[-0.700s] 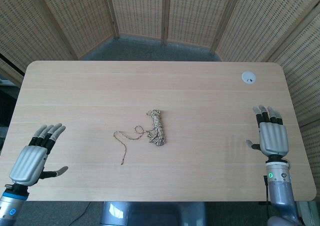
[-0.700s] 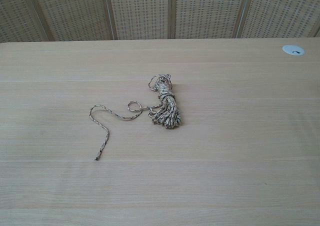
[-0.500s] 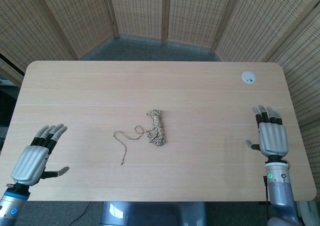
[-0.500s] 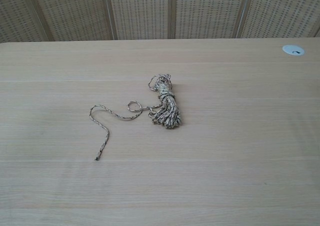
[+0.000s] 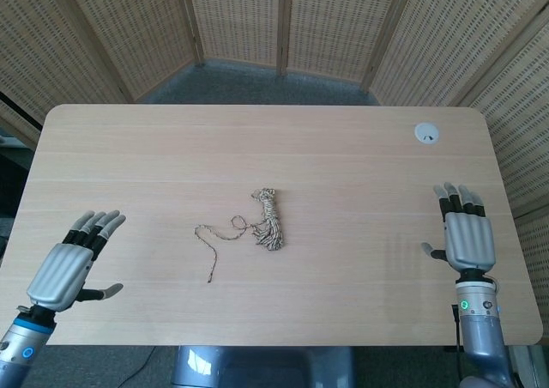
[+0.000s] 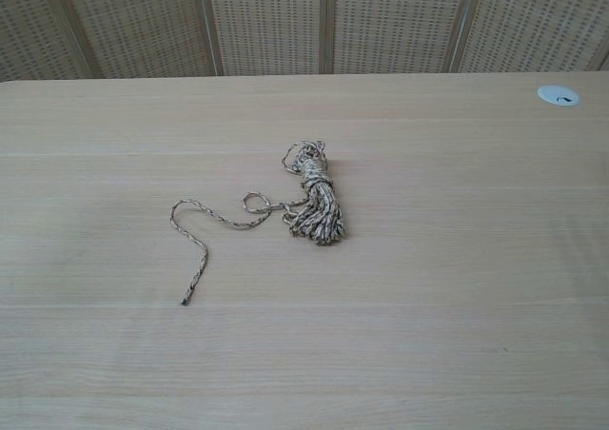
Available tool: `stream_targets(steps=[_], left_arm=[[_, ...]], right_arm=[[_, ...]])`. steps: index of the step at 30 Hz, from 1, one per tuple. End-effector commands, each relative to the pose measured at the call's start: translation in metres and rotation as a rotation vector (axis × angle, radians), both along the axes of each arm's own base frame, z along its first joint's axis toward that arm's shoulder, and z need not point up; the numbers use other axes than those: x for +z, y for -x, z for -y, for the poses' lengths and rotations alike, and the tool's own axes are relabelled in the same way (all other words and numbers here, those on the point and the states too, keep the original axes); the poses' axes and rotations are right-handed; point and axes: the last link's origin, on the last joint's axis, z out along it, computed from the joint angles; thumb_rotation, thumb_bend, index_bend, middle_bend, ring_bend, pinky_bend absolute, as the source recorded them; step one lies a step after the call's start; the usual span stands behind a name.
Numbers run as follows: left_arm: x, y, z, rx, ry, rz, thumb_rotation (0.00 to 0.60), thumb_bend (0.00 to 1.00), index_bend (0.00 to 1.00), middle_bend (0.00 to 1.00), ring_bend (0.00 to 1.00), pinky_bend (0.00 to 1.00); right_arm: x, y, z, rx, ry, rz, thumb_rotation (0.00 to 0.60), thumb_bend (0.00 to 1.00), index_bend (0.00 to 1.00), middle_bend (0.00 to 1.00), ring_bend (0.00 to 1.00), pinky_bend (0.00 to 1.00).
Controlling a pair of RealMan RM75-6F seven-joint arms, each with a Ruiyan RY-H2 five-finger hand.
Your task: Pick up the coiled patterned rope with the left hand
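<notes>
Left robot hand (image 5: 71, 263) empty, fingers spread, well apart from rope (image 5: 268, 218).

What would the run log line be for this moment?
rope: on table, untouched | left hand: open, apart from rope | right hand: open, idle

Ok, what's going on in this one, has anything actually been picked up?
Nothing is held. The coiled patterned rope lies near the middle of the wooden table, a loose tail trailing off toward the robot's left. The left hand is open near the table's near-left edge, well short of the rope. The right hand is open too, over the near-right side. A small white disc sits at the far right. The chest view shows no hands.
</notes>
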Motion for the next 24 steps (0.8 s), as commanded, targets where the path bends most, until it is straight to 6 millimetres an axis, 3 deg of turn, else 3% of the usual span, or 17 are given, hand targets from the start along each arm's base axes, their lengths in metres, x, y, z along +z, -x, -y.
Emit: stream_targets(steps=[1, 10, 24], left_arm=[[-0.008, 0.002, -0.017, -0.02, 0.045, -0.011, 0.6, 0.14, 0.0, 0.0, 0.0, 0.0], [-0.04, -0.011, -0.064, -0.121, 0.155, -0.022, 0.6, 0.14, 0.0, 0.0, 0.0, 0.0], [-0.111, -0.056, -0.132, -0.299, 0.279, -0.092, 0.6, 0.15, 0.0, 0.0, 0.0, 0.0]], right_arm=[[0.001, 0.001, -0.001, -0.005, 0.003, -0.005, 0.6, 0.15, 0.0, 0.0, 0.0, 0.0], [0.006, 0.007, -0.005, -0.035, 0.02, 0.002, 0.6, 0.15, 0.0, 0.0, 0.0, 0.0], [0.022, 0.021, -0.013, -0.08, 0.069, -0.003, 0.6, 0.15, 0.0, 0.0, 0.0, 0.0]])
